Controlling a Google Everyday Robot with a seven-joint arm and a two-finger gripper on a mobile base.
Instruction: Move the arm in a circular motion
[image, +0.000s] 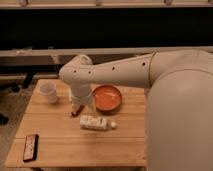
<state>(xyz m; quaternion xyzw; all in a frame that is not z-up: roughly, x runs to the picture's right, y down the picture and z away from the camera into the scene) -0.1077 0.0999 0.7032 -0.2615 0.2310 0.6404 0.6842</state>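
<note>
Arm: the large cream-white robot arm of thick rounded tubes (125, 70) reached in over the right edge of the pale wooden surface (65, 145) and bent down toward its middle.
Gripper: the gripper (76, 109) hung well above the surface near the centre; parted or closed, I could not tell.
Close by: a round orange bowl (106, 97) just beside it toward the right edge; a white plastic bottle (94, 122) lying on its side just in front.
Further off: a translucent plastic cup (48, 92) near the back-left corner.
Risk: slight; circling that high, I judged, would pass above the bottle and the bowl; a wide sweep would pass above the cup.
Cause: ample clearance beneath the gripper.
</note>
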